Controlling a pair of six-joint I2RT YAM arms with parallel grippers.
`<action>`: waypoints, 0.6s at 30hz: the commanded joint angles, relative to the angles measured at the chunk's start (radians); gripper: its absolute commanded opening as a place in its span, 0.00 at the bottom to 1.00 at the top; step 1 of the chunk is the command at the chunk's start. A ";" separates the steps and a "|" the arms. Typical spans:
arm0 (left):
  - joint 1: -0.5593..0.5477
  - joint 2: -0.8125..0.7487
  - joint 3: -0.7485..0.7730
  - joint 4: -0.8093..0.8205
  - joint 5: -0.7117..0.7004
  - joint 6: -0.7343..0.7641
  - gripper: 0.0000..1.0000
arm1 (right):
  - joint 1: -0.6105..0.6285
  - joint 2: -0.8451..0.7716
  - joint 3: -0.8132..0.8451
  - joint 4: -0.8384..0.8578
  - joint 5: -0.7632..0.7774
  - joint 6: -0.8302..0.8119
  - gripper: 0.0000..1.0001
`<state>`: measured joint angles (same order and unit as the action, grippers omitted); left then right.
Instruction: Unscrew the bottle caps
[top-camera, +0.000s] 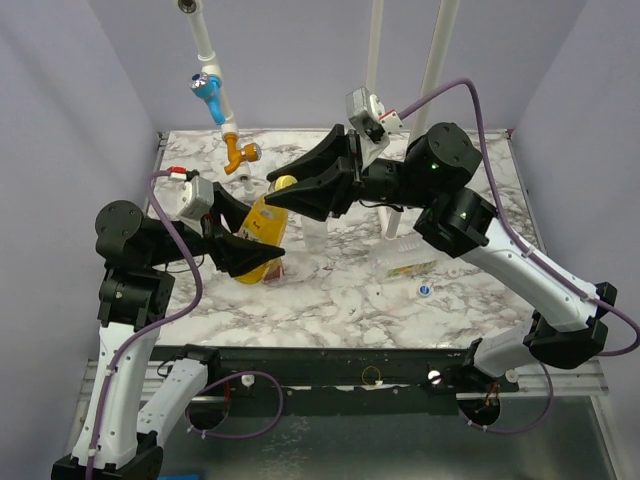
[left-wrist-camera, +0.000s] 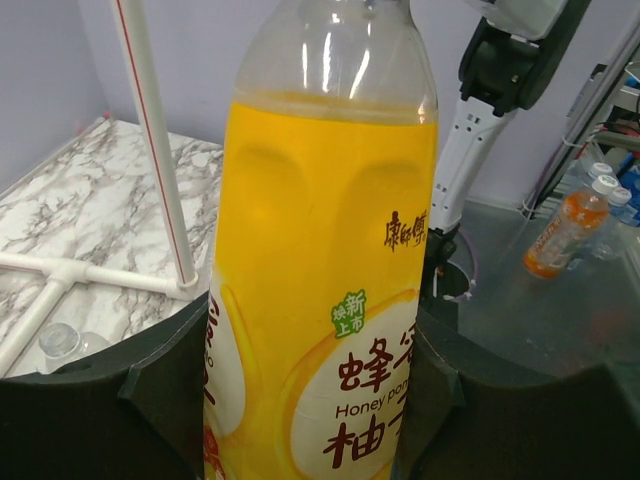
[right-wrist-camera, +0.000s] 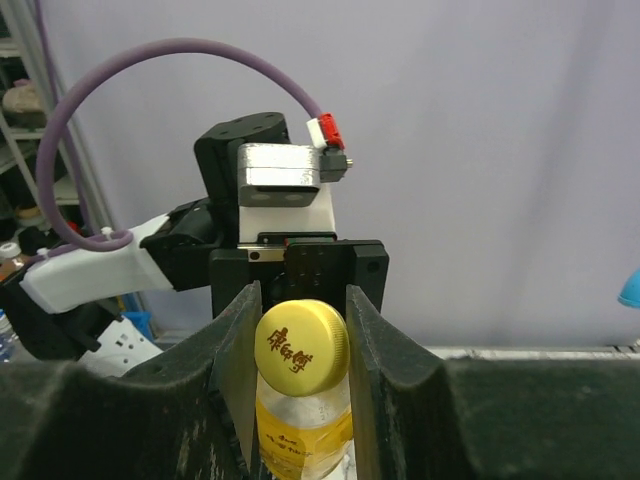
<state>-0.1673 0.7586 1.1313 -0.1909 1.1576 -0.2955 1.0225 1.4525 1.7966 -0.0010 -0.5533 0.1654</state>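
**Yellow cap gripped, twist to come**

The step in hand looks like loosening the cap on the yellow-orange bottle, which is held tilted in the air above the left part of the marble table. The left hand is closed around the bottle's body at the label, one finger on each side. The right hand is narrowed onto the yellow cap, its two fingers pressed against opposite sides.

Next, I judge, the right wrist must turn while the left hand keeps the body from spinning. A slip on the smooth label is the risk.

The bottle is clear plastic, filled with orange-yellow drink to the shoulder. Its cap carries red characters. A clear bottle lies to the right, with a blue-and-white cap loose just beside it.
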 joint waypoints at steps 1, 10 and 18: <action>0.005 0.028 -0.005 -0.064 0.060 -0.058 0.00 | 0.005 -0.057 0.027 0.145 -0.169 0.037 0.28; 0.005 0.015 -0.013 -0.083 0.063 -0.035 0.00 | -0.005 -0.132 0.015 0.101 -0.015 -0.026 0.27; 0.005 0.035 -0.002 -0.090 0.139 -0.063 0.00 | -0.009 -0.164 -0.006 0.102 -0.006 -0.036 0.19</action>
<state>-0.1699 0.7639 1.1328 -0.2134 1.2427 -0.3191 1.0176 1.3609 1.7599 -0.0113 -0.5312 0.1371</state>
